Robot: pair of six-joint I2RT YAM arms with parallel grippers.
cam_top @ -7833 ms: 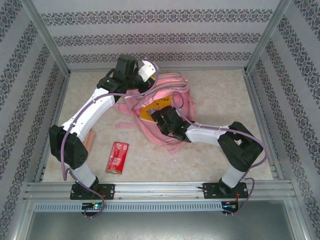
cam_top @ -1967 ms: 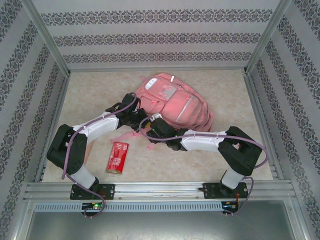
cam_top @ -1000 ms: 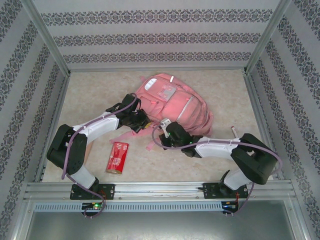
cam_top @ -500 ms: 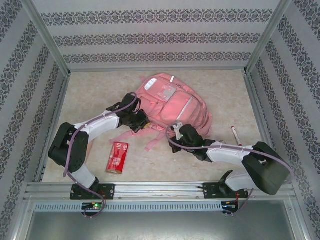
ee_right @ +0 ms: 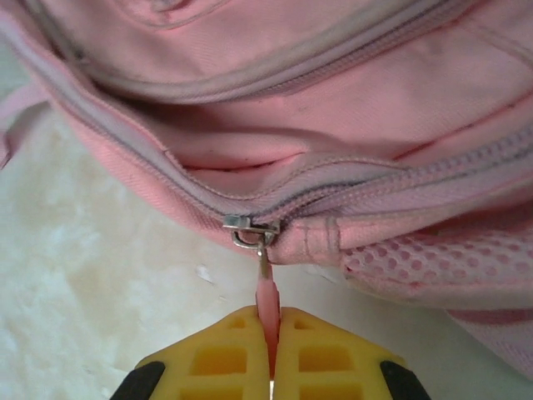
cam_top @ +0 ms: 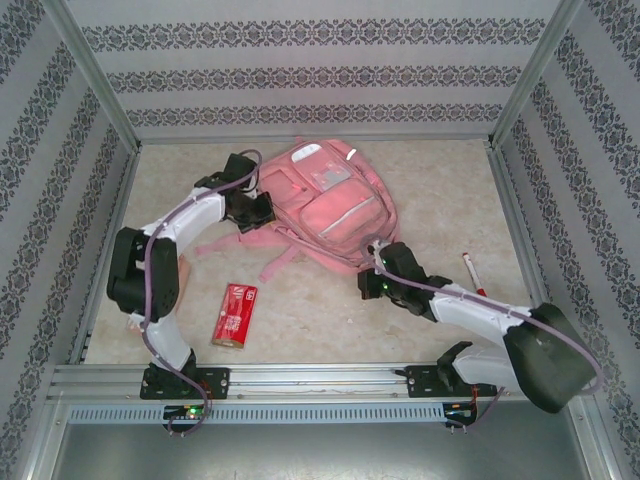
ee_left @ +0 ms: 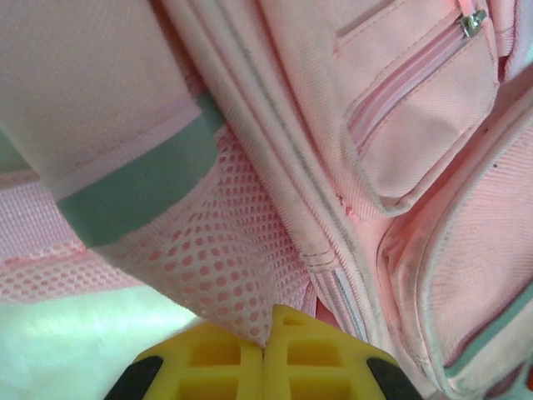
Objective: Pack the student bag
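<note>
While the red packet [cam_top: 236, 314] lies out on the table [cam_top: 440, 190] at our left, we think the packing is not done. Our left gripper [ee_left: 268, 323] is squeezed tight on the mesh side pocket [ee_left: 225, 267] of the student bag [cam_top: 325, 200]. The bag lies flat in the middle of the table, front up. Our right gripper [ee_right: 271, 323] is pinched on the pink zip tab [ee_right: 266, 292] at the bag's near corner. Further right, a pen [cam_top: 472, 272] is out of the bag too. We cannot tell how far the zip is shut.
</note>
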